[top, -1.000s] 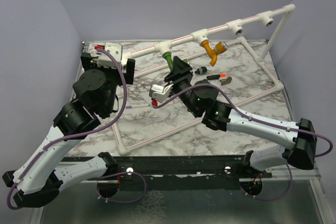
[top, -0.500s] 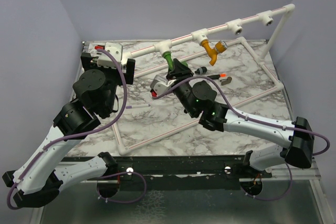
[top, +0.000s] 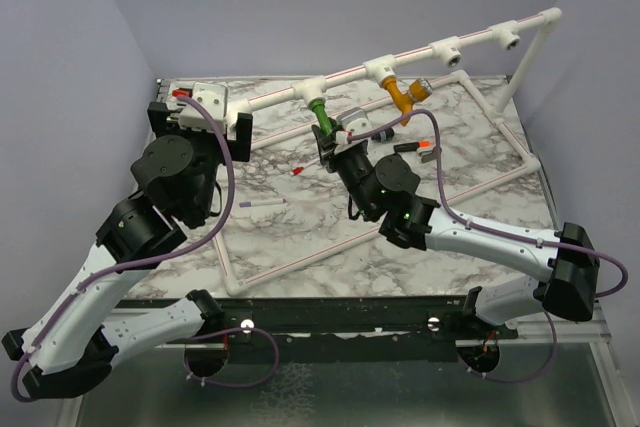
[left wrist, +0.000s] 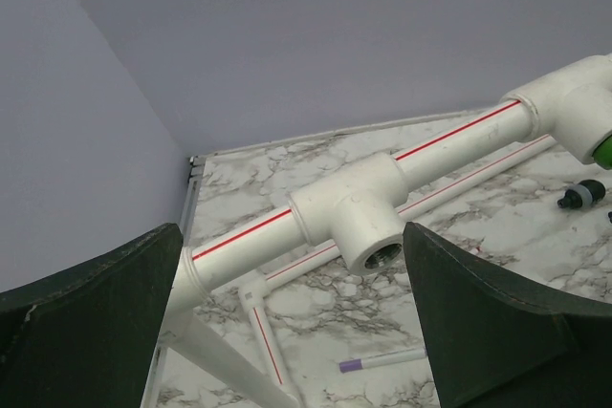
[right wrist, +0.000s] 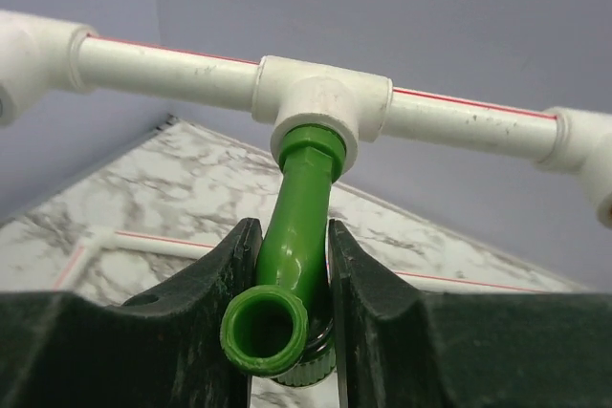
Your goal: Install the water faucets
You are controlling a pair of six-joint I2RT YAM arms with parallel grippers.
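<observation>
R gripper (right wrist: 289,247) tight on green faucet (right wrist: 304,188) at T-socket (right wrist: 322,102); L gripper (left wrist: 292,236) wide, near pipe frame (left wrist: 449,136)

Open socket (left wrist: 368,226) on pipe rail (left wrist: 449,136) faces left jaws, spread wide; gap between them unobstructed. Side wall (top: 60,97) close on their left. Right jaws pinch green faucet (right wrist: 301,226); rail close above. Orange faucet (top: 405,95) hangs from next socket rightward. Desk (top: 300,232) beneath rail carries purple pen (top: 262,203), black fitting (top: 380,133), red-tipped pen (top: 420,145). Low frame pipes (left wrist: 268,346) cross desk; loose items on marble between them.
</observation>
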